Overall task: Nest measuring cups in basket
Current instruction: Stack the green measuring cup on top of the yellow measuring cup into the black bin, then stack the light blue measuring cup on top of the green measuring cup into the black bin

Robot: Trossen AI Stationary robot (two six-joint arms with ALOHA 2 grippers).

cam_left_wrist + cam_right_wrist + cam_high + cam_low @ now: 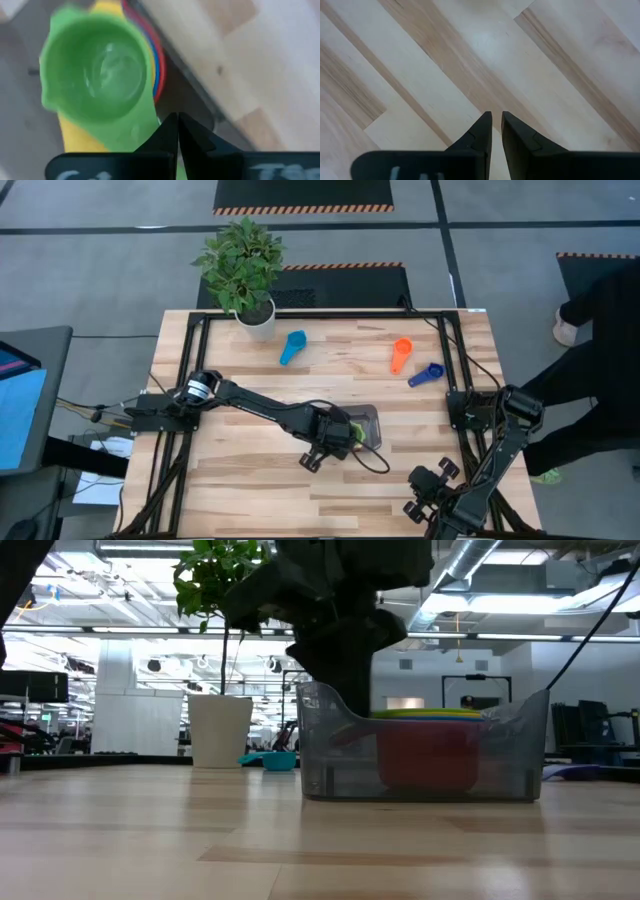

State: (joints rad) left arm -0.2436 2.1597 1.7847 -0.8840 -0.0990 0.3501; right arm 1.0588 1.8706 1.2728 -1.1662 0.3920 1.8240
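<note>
Wooden table (250,470) with a basket and loose cups on it.

The light plank top carries the grey translucent basket (368,425) directly under the left gripper (345,436), which is closed just above it. Beyond that gripper, toward the far edge, lie a light blue cup (292,346), an orange cup (400,354) and, just beside it, a dark blue cup (426,374), all well apart from the basket. A white plant pot (256,321) stands at the far edge, near the light blue cup.

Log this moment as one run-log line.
left gripper: shut, over green cup in basket | right gripper: waiting above bare table | cups still out: light blue, orange, dark blue
</note>
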